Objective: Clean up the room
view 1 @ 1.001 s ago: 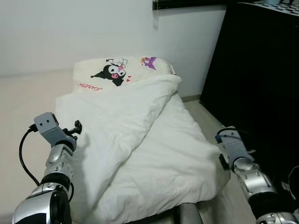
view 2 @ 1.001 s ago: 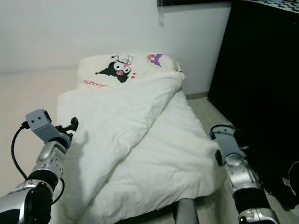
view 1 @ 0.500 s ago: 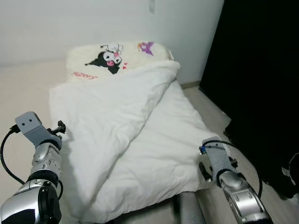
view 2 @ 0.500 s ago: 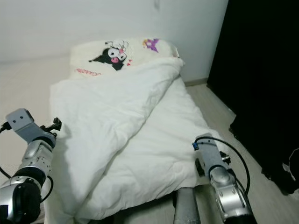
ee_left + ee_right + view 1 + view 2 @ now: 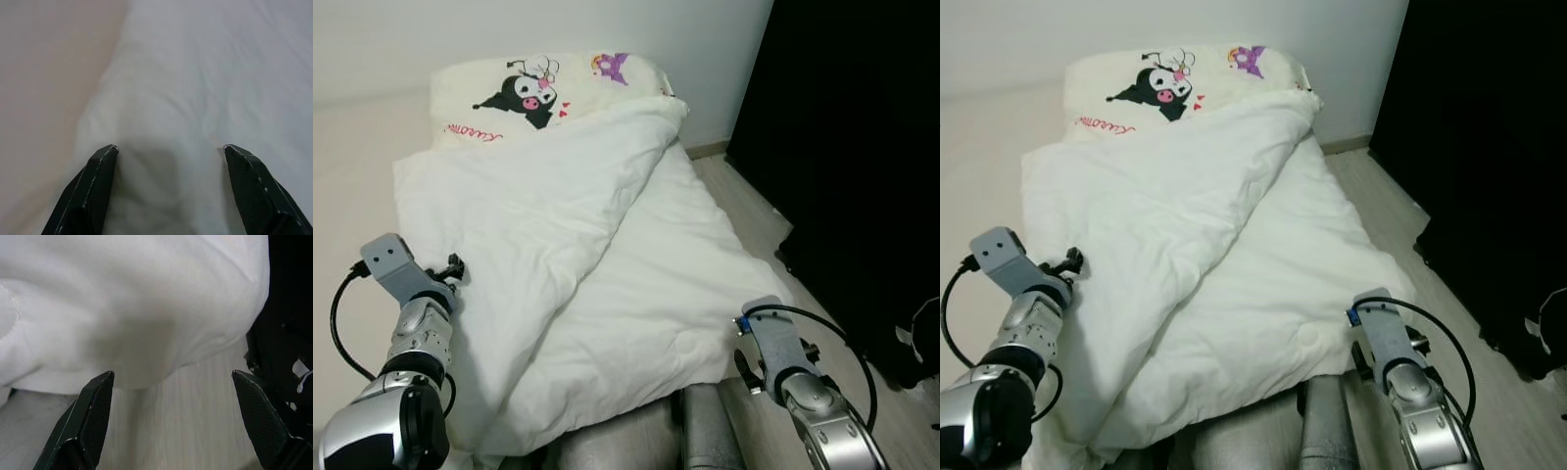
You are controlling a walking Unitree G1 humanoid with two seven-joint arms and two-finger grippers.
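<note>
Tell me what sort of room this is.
Most likely a bedroom. A low bed lies against the wall, with a rumpled white duvet folded over it and a cartoon-print pillow at its head. A black-sided table or counter stands alongside on the wood floor.

A duvet [image 5: 597, 264] lies folded back over a bed, a pillow [image 5: 543, 88] at its far end against the wall [image 5: 509, 29]; a black-sided table or counter stands to the right.
</note>
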